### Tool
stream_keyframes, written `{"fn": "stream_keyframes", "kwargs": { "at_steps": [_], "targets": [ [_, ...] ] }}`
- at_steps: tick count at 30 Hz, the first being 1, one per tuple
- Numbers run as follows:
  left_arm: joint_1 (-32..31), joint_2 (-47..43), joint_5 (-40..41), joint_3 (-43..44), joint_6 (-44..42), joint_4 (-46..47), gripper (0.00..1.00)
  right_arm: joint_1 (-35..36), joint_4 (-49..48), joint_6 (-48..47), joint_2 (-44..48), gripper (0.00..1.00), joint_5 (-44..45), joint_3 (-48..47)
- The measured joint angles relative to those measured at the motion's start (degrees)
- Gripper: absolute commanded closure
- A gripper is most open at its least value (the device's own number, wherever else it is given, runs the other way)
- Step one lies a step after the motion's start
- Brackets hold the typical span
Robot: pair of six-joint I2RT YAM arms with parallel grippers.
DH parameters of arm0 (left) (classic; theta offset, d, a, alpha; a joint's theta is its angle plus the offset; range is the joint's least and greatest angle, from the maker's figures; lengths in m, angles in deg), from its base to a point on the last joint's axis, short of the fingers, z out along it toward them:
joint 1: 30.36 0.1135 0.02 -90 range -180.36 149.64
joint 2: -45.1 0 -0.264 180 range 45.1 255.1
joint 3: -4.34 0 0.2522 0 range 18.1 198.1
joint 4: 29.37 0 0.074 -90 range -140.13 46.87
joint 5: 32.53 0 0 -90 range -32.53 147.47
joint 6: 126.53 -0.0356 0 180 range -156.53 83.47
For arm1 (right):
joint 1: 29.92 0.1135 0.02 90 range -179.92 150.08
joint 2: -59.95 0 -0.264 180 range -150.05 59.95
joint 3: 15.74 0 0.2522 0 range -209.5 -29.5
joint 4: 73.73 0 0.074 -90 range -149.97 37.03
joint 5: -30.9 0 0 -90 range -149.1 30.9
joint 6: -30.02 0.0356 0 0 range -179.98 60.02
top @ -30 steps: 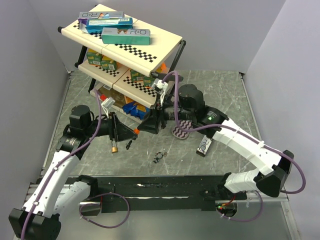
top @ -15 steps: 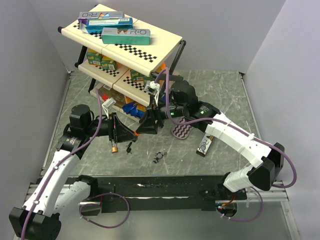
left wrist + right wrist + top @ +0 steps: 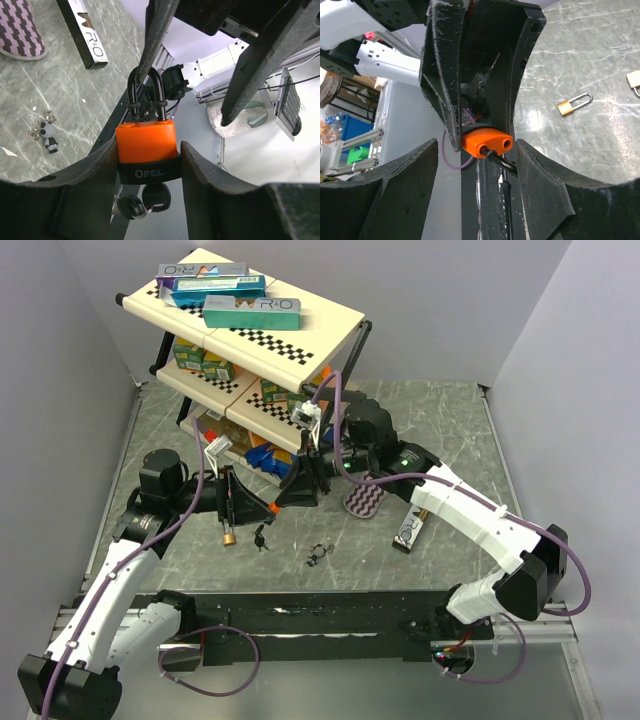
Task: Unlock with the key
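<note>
An orange padlock [image 3: 146,141] with a black band marked OPEL sits between the pads of my left gripper [image 3: 148,155], which is shut on its body. A black key [image 3: 155,196] sticks in its underside, with a second key [image 3: 131,206] on the ring. In the right wrist view one shackle hole on the padlock [image 3: 486,141] is empty, and the black shackle [image 3: 501,162] is in the other. My right gripper [image 3: 476,150] is open, its jaws on either side of the shackle end. In the top view both grippers meet at the padlock [image 3: 271,506].
A brass padlock [image 3: 229,537] lies on the table by my left gripper. A small keychain figure [image 3: 318,555], a purple patterned pouch [image 3: 365,502] and a black box [image 3: 410,530] lie nearby. A stocked shelf rack [image 3: 250,330] stands close behind.
My right gripper has narrowed its jaws a little around the padlock held by my left gripper. The left arm has hardly moved.
</note>
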Motion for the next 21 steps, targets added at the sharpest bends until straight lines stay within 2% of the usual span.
{"fn": "stream_keyframes", "kwargs": {
  "at_steps": [6,10,13,21],
  "targets": [
    [0.0,0.0,0.0,0.0,0.0,0.0,0.99,-0.3,-0.3,0.6,-1.6,0.32,0.0,0.2],
    [0.0,0.0,0.0,0.0,0.0,0.0,0.99,-0.6,-0.2,1.1,-2.6,0.41,0.0,0.8],
    [0.0,0.0,0.4,0.0,-0.3,-0.5,0.99,-1.1,-0.2,1.6,-3.0,0.56,0.0,0.8],
    [-0.1,-0.6,5.6,0.7,-3.4,-3.8,0.99,-2.3,-0.7,4.3,-3.1,0.82,-0.1,1.2]
  ]
}}
